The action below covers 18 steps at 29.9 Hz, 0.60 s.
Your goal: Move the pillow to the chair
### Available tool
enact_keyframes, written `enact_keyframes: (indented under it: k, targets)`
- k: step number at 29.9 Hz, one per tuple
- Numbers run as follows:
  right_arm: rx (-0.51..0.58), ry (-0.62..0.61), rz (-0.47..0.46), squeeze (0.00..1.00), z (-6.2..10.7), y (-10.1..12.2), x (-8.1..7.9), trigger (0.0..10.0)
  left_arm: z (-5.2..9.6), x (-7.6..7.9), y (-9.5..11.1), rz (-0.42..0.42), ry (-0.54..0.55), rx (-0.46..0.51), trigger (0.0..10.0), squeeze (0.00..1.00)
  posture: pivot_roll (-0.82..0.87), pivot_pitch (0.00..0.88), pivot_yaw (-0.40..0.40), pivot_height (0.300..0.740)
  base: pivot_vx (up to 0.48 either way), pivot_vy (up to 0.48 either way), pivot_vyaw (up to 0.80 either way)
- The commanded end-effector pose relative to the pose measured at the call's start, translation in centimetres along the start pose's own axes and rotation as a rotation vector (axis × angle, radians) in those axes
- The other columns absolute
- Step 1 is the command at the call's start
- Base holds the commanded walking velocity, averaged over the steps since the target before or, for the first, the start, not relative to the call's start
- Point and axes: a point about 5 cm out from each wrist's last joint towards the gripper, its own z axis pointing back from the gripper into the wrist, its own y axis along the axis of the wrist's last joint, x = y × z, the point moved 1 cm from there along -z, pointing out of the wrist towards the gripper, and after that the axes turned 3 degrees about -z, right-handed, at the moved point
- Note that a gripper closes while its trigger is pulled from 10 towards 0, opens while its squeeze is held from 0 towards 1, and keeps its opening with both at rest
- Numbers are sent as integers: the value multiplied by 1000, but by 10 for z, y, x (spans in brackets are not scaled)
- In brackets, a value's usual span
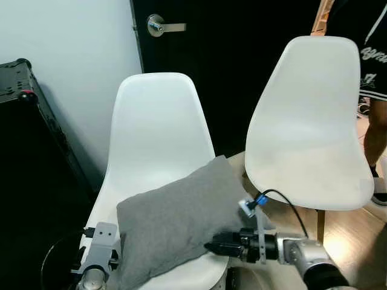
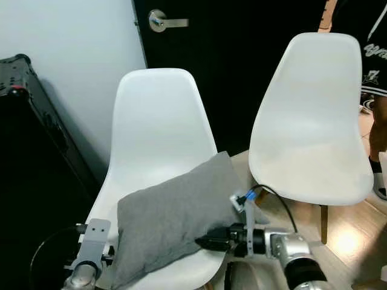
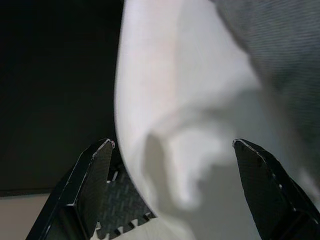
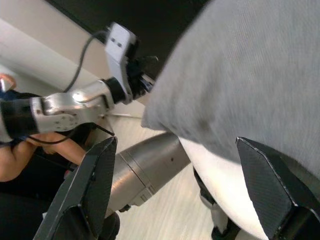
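Pillow point(image 1: 178, 220): grey, lay slanted across the seat of the left white chair point(image 1: 158, 130), one corner raised toward the seat's right edge, lower corner hanging near the front left edge.
Left white chair: stood against the pale wall point(image 1: 72, 54), backrest upright, seat mostly covered by the pillow.
Right white chair point(image 1: 308, 124): stood just beside the left one, seat bare, in front of the dark door point(image 1: 242, 60).
Right gripper point(image 1: 221, 248): reached in from the right at the pillow's front right edge, black fingers point(image 4: 100, 185) spread wide in the right wrist view, pillow fabric and chair rim between them; contact with the fabric could not be told.
Left gripper point(image 3: 172, 195): low at the front left edge of the left chair, fingers point(image 3: 92, 172) spread wide around the white seat rim, pillow corner just beyond.
Door handle point(image 1: 160, 26): silver lever, high on the dark door.
Black case point(image 1: 24, 121): stood left of the chairs against the wall.
Person point(image 1: 375, 78): partly seen at the far right, dark printed shorts, behind the right chair.
Floor point(image 1: 351, 241): light wood under the right chair.
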Motion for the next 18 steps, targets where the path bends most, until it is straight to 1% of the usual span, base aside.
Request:
enact_keyframes:
  k: [1,3,4,5,6,7,8,9,11,12,13,14,16,18]
  targets:
    - [31,54,5,0,3,5,-6,10000,0,-16,-8,-55,61,-25,10000,0,-98,18,12,582,0,0,0]
    - [31,54,5,0,3,5,-6,10000,0,-16,-8,-55,61,-25,10000,0,-98,18,12,582,0,0,0]
    - [59,75,17,0,6,8,-8,10000,-2,-28,-8,-78,123,-23,10000,0,-98,19,10,582,0,0,0]
    - [59,75,17,0,6,8,-8,10000,-2,-28,-8,-78,123,-23,10000,0,-98,19,10,582,0,0,0]
    - [96,87,19,0,9,13,-9,10000,-4,-41,-6,-99,192,-16,10000,0,-98,20,10,582,0,0,0]
    - [173,81,4,0,8,20,-7,10000,-7,-56,2,-117,270,13,10000,0,-95,20,8,582,0,0,0]
    - [173,81,4,0,8,20,-7,10000,-7,-56,2,-117,270,13,10000,0,-95,20,8,582,0,0,0]
    - [237,44,-5,0,3,26,-2,10000,-9,-66,11,-110,320,51,10000,0,-95,20,7,586,0,0,0]
    - [237,44,-5,0,3,26,-2,10000,-9,-66,11,-110,320,51,10000,0,-95,20,7,586,0,0,0]
    - [299,1,-17,0,-4,30,2,10000,-11,-73,21,-92,354,93,10000,0,-95,20,7,596,0,0,0]
    - [340,-56,-15,0,-15,32,5,10000,-13,-64,32,-44,308,132,10000,0,-88,21,-2,600,0,0,0]
    - [340,-56,-15,0,-15,32,5,10000,-13,-64,32,-44,308,132,10000,0,-88,21,-2,600,0,0,0]
    - [385,-118,-19,0,-27,34,7,10000,-15,-52,44,7,251,178,10000,0,-88,21,-2,610,0,0,0]
    - [385,-118,-19,0,-27,34,7,10000,-15,-52,44,7,251,178,10000,0,-88,21,-2,610,0,0,0]
